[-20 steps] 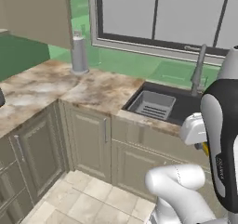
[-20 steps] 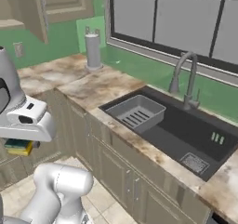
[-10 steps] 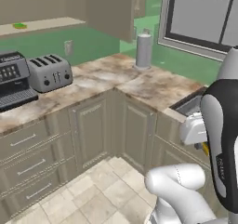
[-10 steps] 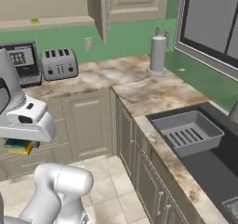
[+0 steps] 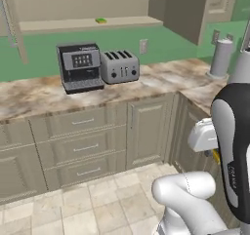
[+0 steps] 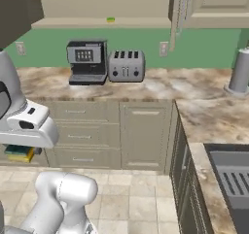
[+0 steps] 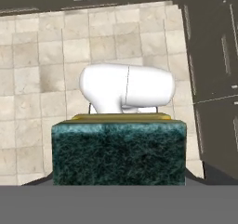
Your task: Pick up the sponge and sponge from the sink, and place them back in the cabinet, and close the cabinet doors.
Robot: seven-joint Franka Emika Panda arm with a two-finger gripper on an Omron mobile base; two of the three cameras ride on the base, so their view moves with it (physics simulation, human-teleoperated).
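Pincer (image 7: 119, 183) pinched the dark-topped sponge (image 7: 119, 153) low by the base; bright green sponge (image 5: 101, 20) lay on the cabinet shelf (image 5: 58, 25).

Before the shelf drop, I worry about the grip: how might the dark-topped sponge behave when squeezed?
The dark-topped sponge looks fibrous over a yellow base, so probably soft and compressible. Small and flat, it is likely light. The rough top probably resists slipping.

arm: folded low and close over the base, the elbow bent, the white forearm raised beside the body
hand: hangs low beside the base and points down to the floor
gripper (image 6: 19, 153): closed on the dark-topped sponge (image 7: 118, 152), which sits across between the two fingers
fingers: hidden behind the sponge
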